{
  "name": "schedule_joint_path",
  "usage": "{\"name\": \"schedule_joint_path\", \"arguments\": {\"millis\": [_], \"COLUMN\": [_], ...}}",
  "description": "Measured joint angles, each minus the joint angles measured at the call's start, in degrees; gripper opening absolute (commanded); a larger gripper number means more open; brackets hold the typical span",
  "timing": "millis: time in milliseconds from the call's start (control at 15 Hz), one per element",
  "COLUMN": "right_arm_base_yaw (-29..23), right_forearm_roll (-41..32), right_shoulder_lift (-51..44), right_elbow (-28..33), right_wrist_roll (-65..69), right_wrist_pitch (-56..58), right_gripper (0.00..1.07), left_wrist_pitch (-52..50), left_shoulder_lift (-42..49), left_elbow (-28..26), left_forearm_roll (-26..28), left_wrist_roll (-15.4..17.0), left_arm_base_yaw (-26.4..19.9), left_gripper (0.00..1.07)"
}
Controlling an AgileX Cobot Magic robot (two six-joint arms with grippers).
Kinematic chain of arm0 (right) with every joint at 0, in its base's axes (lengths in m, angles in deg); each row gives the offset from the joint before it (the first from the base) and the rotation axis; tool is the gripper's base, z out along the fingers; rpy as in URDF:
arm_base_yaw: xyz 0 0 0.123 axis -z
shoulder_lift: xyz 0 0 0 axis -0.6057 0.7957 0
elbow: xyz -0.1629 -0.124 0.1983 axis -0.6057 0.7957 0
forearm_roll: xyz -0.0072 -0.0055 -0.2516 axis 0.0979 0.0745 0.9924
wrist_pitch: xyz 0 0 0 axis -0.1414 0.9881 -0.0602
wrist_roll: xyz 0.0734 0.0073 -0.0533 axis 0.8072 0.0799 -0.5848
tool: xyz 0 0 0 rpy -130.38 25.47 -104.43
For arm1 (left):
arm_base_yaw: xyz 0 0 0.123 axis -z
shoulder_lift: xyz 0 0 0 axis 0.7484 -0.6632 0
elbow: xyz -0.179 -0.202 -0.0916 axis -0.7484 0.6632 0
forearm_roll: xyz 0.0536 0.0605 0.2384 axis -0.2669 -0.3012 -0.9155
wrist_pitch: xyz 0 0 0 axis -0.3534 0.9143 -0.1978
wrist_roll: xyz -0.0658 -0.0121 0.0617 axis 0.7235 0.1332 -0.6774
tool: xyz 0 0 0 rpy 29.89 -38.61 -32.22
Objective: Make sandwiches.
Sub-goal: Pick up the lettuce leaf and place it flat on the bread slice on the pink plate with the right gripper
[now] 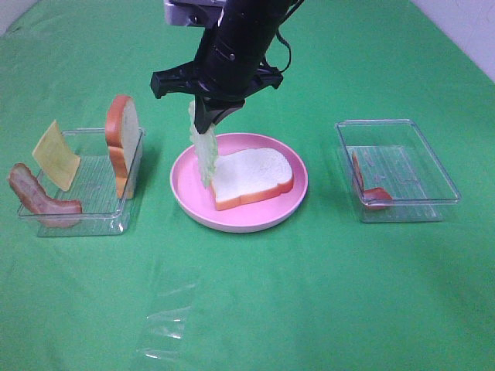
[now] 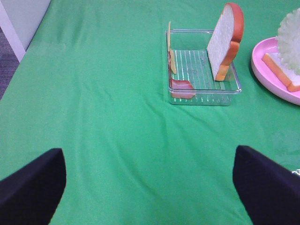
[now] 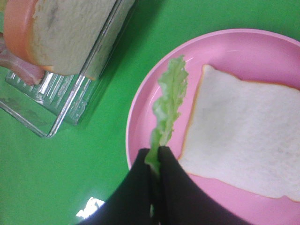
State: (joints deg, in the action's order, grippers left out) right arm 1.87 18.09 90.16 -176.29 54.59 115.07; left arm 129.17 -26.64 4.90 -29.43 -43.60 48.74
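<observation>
High view: the right gripper pinches the lettuce leaf, which hangs below it over the pink plate, beside the bread slice. Left wrist: the left gripper gapes empty, well off the plate. Right wrist: closed jaws clamp the leaf's stem above the plate.

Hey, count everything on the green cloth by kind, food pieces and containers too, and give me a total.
Bread slices: 2
Lettuce leaf: 1
Cheese square: 1
Bacon strips: 2
Clear trays: 2
Pink plate: 1
Total: 9
</observation>
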Motion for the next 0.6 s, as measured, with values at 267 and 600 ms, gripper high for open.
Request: {"name": "schedule_joint_path", "arguments": {"millis": [267, 600], "right_arm_base_yaw": [0.0, 0.0], "right_forearm_roll": [8.0, 18.0], "right_shoulder_lift": [4.4, 7.6], "right_elbow": [0.0, 0.0], "right_wrist_roll": [1.1, 5.5], "right_wrist_pitch": [-1.0, 0.0], "right_gripper": [0.00, 0.00], "left_wrist_pitch": [0.0, 0.0], "left_shoulder_lift": [0.0, 0.0], "left_elbow": [0.0, 0.0], "left_forearm_roll": [0.0, 0.0], "left_wrist_roll": [0.0, 0.0], "left_arm_base_yaw": [0.0, 0.0], "left_gripper": [0.88, 0.88]}}
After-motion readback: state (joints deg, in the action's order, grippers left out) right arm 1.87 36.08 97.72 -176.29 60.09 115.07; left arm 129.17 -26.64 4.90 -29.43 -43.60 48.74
